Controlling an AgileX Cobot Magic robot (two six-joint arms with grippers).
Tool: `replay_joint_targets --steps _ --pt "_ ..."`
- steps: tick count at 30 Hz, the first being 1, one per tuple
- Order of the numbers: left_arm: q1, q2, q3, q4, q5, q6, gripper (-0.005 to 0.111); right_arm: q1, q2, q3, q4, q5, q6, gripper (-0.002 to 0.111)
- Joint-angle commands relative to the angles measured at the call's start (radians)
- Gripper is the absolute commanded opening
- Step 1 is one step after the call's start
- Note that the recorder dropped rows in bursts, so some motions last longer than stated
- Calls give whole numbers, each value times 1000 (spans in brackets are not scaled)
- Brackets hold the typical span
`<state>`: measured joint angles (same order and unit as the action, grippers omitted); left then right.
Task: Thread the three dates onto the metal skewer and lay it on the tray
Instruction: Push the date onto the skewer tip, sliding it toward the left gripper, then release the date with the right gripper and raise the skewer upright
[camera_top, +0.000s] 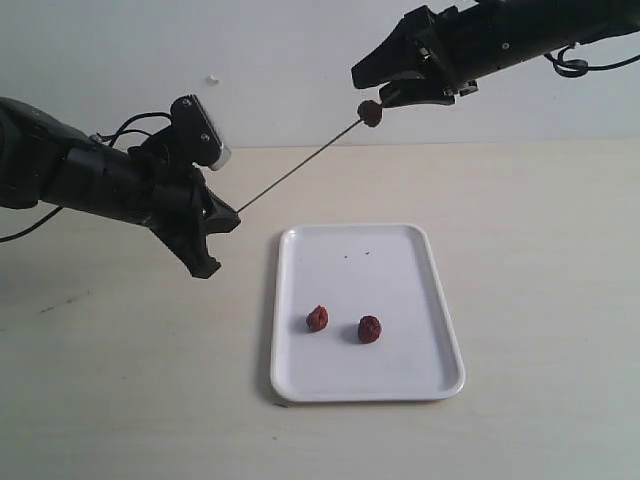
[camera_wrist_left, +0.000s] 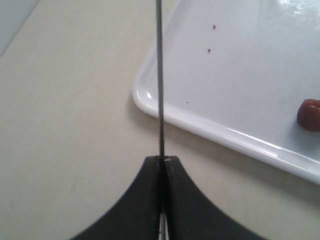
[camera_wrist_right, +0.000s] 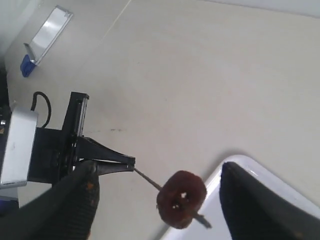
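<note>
Our left fingers (camera_wrist_left: 142, 210) clamp the metal skewer (camera_top: 300, 170) beside the tray (camera_top: 400, 250), while our right fingers (camera_wrist_right: 250, 200) stand apart around one date (camera_top: 370, 113) near its raised tip. We reckon brushing that barely threaded date could pull it off; two dates (camera_top: 317, 318) (camera_top: 369, 329) lie on the tray.

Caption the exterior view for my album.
Left jaws grip the metal skewer, one date threaded beside the right jaws; two dates lie on the tray.
</note>
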<state>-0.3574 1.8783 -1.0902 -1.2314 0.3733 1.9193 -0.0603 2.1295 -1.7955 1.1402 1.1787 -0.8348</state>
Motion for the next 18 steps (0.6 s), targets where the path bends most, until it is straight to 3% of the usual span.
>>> replay_joint_targets --steps 1,6,18 --pt "-2 -5 -4 -75 -3 -46 0 -5 -12 -6 11 -32 -26 63" --pt "-2 -5 -4 -163 32 -47 0 -5 -12 -6 11 -118 -24 61" --pt "-2 -5 -4 -179 70 -43 0 -3 -11 -6 142 -134 -34 60"
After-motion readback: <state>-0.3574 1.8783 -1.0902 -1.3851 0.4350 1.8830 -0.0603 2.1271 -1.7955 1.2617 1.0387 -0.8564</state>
